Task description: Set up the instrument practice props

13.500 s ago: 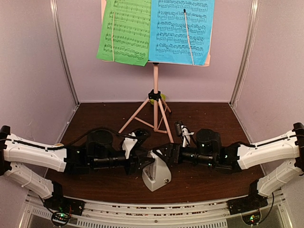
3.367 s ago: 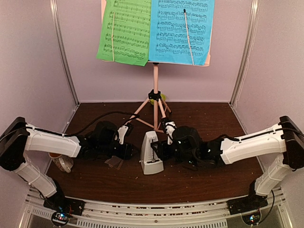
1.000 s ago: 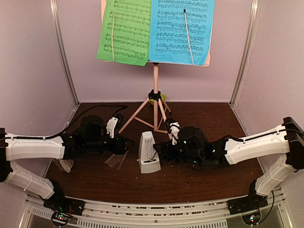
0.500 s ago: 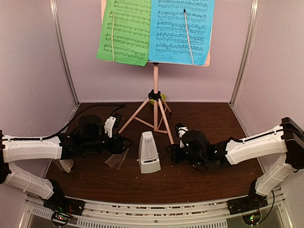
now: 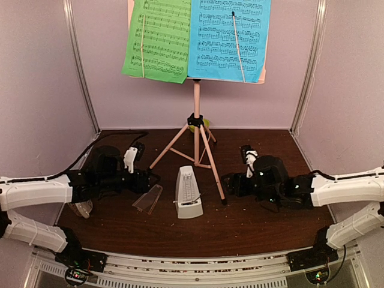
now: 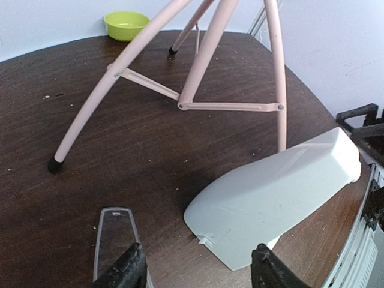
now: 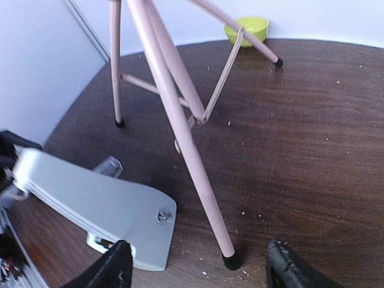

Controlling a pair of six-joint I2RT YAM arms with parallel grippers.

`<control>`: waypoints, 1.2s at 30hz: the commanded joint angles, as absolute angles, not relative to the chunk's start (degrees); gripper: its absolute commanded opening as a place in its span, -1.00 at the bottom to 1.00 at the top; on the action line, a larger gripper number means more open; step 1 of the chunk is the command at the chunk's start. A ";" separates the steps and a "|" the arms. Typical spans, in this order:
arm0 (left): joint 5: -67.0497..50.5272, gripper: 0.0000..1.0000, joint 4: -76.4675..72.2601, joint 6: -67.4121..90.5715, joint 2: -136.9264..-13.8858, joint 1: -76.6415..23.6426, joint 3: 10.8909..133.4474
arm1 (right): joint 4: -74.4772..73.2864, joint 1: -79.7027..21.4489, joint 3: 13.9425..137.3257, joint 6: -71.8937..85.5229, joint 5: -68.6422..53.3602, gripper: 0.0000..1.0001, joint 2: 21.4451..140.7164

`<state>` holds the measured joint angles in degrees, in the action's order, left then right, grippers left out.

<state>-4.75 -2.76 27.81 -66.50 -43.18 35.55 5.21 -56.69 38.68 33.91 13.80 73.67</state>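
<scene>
Metronome (image 5: 188, 193), white-grey plastic pyramid, upright on brown wooden bench (image 5: 270, 222), between both hands, beside a foot of pink metal tripod music stand (image 5: 196, 102). Clear plastic cover (image 6: 114, 240) flat at one fingertip of left hand (image 6: 198, 273), long axis running straight away from it. Left hand spread, empty, nearer; likely draws back from the cover. Right hand (image 7: 201, 270) spread, empty, well apart.
</scene>
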 commanded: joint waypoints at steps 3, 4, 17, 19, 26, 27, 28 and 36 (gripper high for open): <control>-6.05 0.25 -1.02 27.39 -60.43 -38.09 34.36 | -1.95 -51.60 39.55 29.94 12.47 0.80 56.49; -6.41 0.25 -0.32 27.33 -59.46 -37.02 34.24 | -3.06 -50.32 39.91 29.50 11.42 0.87 54.84; -6.33 0.40 14.70 23.24 -52.62 -30.23 43.83 | -10.30 -37.49 39.76 25.29 -1.34 1.00 44.49; -6.79 0.42 16.08 23.12 -52.52 -30.23 45.01 | -10.32 -36.73 38.86 25.86 -2.75 1.00 43.01; -4.39 0.96 18.64 26.63 -48.35 -30.24 42.94 | -9.30 -36.54 32.69 29.92 -5.03 1.00 36.62; -3.86 0.96 19.24 27.25 -47.48 -30.25 42.29 | -9.06 -36.52 31.44 30.70 -5.14 1.00 34.96; -3.26 0.96 19.63 27.99 -46.51 -30.24 41.44 | -8.76 -36.53 29.92 31.40 -5.31 1.00 33.70; 4.31 0.96 24.64 36.76 -37.78 -30.28 33.40 | -9.46 -36.56 19.18 36.06 -3.40 1.00 22.61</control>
<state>-0.80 21.71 31.44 -41.08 -30.57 36.73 -8.82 -36.84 22.28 33.04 -4.27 26.61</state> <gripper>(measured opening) 0.978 0.999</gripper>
